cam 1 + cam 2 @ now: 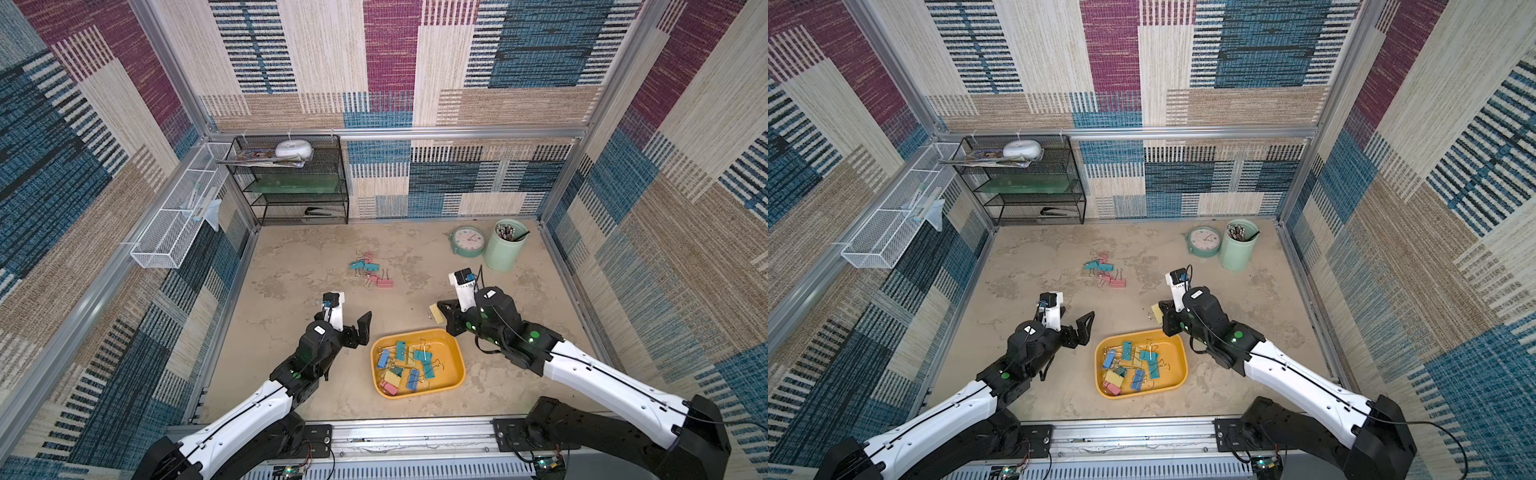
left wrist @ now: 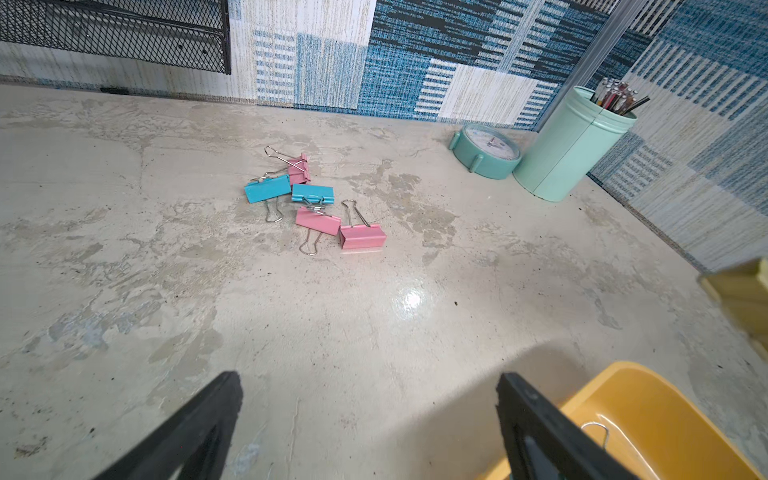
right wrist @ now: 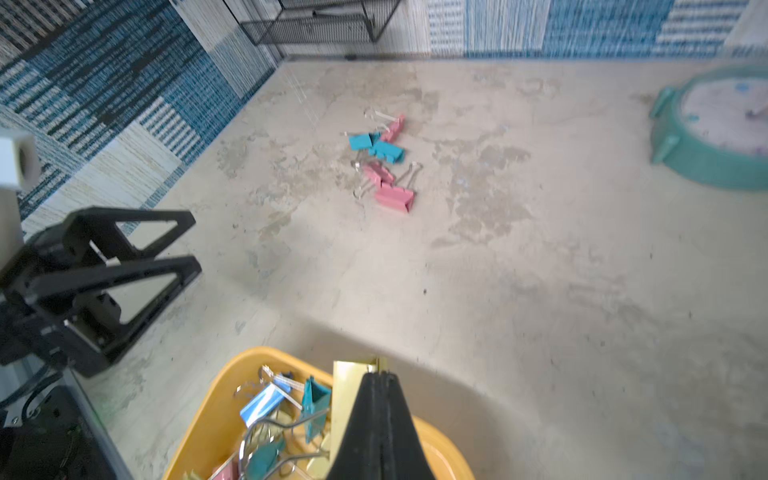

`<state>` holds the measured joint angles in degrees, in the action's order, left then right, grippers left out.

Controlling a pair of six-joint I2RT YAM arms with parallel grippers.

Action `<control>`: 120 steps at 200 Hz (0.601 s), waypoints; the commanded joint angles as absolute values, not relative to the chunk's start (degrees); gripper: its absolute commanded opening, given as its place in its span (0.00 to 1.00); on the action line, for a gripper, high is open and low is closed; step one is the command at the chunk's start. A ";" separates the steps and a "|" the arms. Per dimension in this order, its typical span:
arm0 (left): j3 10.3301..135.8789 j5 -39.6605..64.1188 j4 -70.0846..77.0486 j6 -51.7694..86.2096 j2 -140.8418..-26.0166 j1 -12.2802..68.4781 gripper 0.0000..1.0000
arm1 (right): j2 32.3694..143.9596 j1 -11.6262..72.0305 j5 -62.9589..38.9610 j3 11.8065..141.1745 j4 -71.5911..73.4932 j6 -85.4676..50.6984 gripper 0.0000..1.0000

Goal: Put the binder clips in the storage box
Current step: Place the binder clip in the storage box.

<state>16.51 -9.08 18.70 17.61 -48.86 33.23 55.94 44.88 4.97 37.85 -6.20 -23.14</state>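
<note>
Seen from above, two robot arms work over a worn beige table. The right gripper (image 3: 377, 380) is pinched tight on a pale yellow binder clip (image 3: 351, 384), held by its body in the air at the far right corner of the storage box (image 1: 449, 365), a shallow yellow-orange tray near the front of the table. The wrist view is blurred, so it is hard to say whether the clip hangs over the tray or just past its rim.

About ten binder clips (image 1: 409, 365) already lie tangled inside the tray. Five more, two teal and three pink (image 2: 316, 203), sit in a loose cluster mid-table, well apart from the tray. The left gripper (image 2: 368, 386) waits beside the tray's left side with its fingers spread wide and empty.

The step in hand looks like the drop. It would go best by carrying the clip over the bare right part of the tray floor, lowering it inside the rim, then opening, so it cannot bounce out or catch its wire handles.
</note>
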 commanded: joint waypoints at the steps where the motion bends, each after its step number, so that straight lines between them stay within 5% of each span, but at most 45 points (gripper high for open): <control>1: 16.93 -8.73 20.73 16.89 -49.26 33.19 1.00 | 52.49 45.61 3.70 32.14 -5.78 -30.40 0.00; 80: 18.82 -11.75 16.79 17.76 -50.49 33.14 0.99 | 58.69 45.70 1.68 22.88 3.55 -36.03 0.00; 120: 22.26 -12.97 11.72 22.54 -53.25 33.04 0.99 | 63.07 45.75 3.12 21.90 7.58 -38.23 0.08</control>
<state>20.58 -11.42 14.87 19.18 -51.70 33.19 61.36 45.67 2.24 22.26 2.70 -36.12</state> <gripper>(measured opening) 0.994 0.067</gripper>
